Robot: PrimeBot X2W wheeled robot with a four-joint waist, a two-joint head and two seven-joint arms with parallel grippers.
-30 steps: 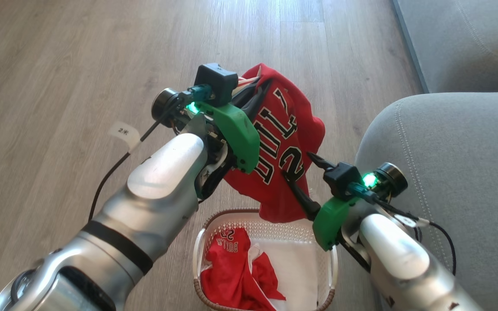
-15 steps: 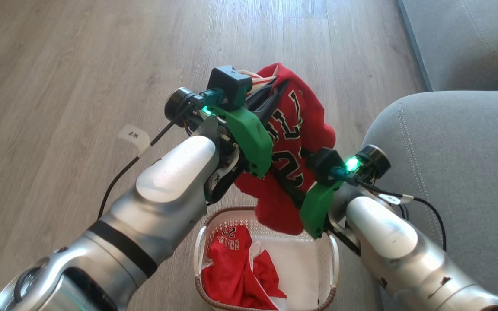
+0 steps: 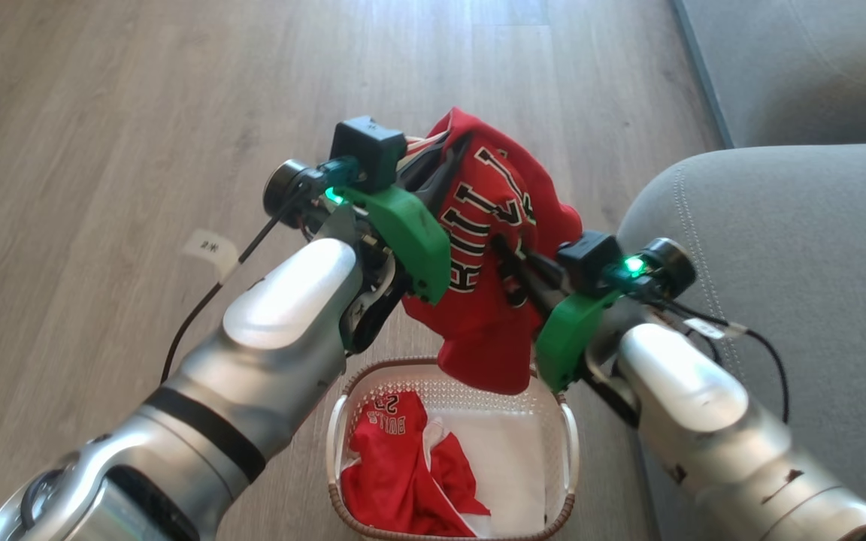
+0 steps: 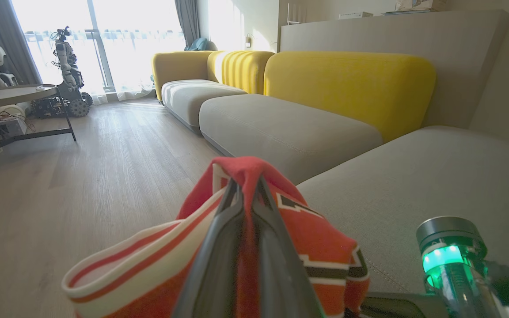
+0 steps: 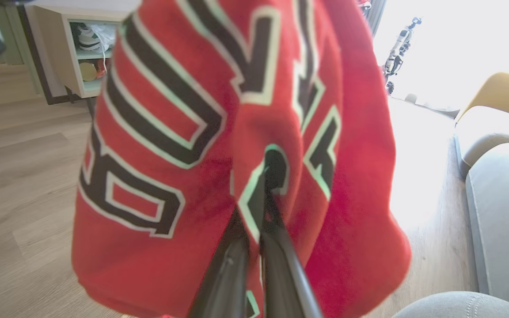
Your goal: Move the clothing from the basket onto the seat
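Our left gripper [image 4: 245, 190] is clamped on the red Bulls jersey [image 3: 485, 346] at its striped trim, dangling over the basket [image 3: 337, 443]. Right gripper [image 5: 268, 185] is pinched shut into the lettering, with the grey seat [image 3: 794, 248] just beside it. Looks light and floppy to us, so hems seem the best place to grab.

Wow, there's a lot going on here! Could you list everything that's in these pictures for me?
hanging jersey: one, red with black-and-white lettering, in the air above the basket.
basket: one, cream-white with brown rim, on the floor.
clothing in basket: red pile, number unclear, beside white fabric.
seat: one, grey, right of the basket.
yellow backrests: several, behind further grey cushions.
round table: one, far across the wooden floor.
open shelf unit: one, pale, background.
left hand: one, dark fingers shut on the hanging jersey's striped edge.
right hand: one, dark fingers shut on its lettered front.
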